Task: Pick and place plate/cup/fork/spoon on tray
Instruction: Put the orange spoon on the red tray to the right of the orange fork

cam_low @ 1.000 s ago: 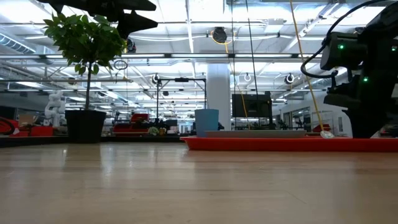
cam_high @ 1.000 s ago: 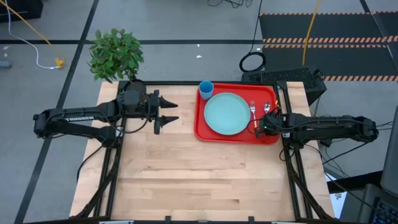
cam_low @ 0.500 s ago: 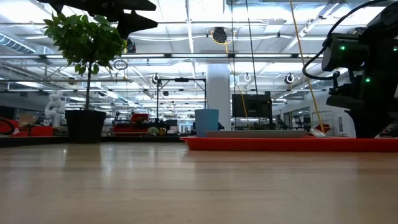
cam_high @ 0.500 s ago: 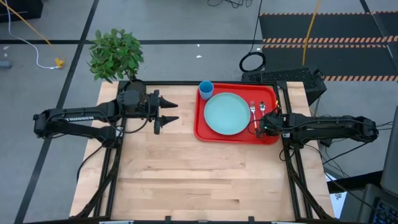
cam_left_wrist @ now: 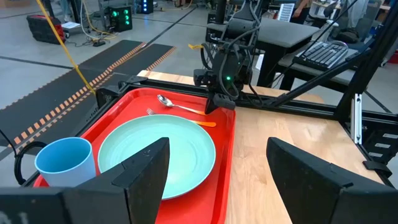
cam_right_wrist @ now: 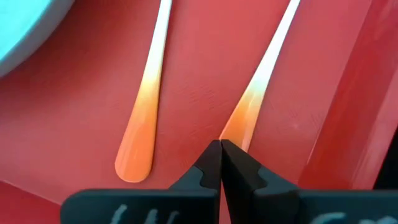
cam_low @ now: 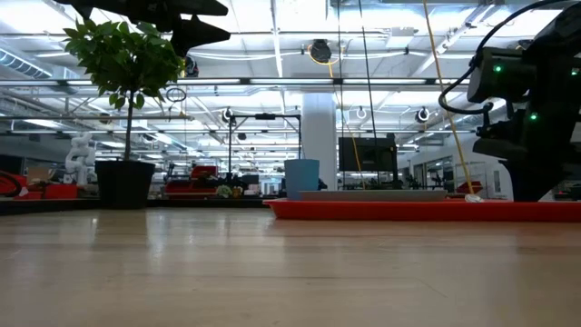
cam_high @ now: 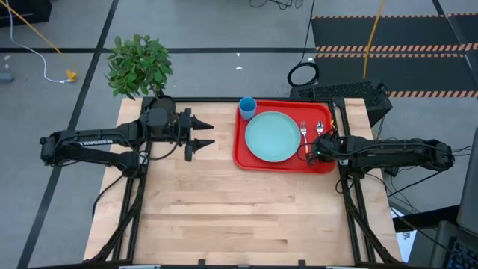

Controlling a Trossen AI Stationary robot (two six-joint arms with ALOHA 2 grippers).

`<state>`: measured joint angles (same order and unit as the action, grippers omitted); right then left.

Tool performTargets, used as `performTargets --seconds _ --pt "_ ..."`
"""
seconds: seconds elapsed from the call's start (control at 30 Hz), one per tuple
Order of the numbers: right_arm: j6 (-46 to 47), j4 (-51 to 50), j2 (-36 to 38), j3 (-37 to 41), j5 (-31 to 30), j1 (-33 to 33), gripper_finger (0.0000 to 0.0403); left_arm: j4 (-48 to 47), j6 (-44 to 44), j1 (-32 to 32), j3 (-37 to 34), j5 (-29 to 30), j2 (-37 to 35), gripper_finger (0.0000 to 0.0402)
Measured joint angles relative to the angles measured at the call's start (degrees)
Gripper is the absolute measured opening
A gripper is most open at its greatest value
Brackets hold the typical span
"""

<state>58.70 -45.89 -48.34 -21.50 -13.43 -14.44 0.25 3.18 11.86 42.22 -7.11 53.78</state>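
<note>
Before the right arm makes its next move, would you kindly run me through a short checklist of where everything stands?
1. Plate on the tray: ok.
2. Cup upright in the tray's corner: ok.
3. Fork on the tray beside the plate: ok.
4. Spoon lying on the tray: ok.
5. Right gripper free of the spoon's orange handle: not ok, fingers pinched on its tip.
6. Left gripper open, clear of the tray: ok.

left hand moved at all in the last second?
No. In the high view the left hand hangs open over bare table beside the tray, its gap to the tray rim the same as a second ago.
</note>
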Motion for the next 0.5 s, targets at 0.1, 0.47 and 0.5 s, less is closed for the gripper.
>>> performTargets --seconds 0.1,0.47,0.5 --pt "-0.02 0.00 0.00 0.00 0.00 0.00 0.0000 0.01 0.00 0.00 0.00 0.00 0.00 0.0271" --pt "0.07 -0.92 0.00 0.00 0.00 0.00 0.0000 0.00 0.00 0.00 0.00 0.00 0.00 0.0271" --pt "0.07 -0.92 0.00 0.00 0.00 0.00 0.0000 0.02 0.00 0.00 0.00 0.00 0.00 0.0271"
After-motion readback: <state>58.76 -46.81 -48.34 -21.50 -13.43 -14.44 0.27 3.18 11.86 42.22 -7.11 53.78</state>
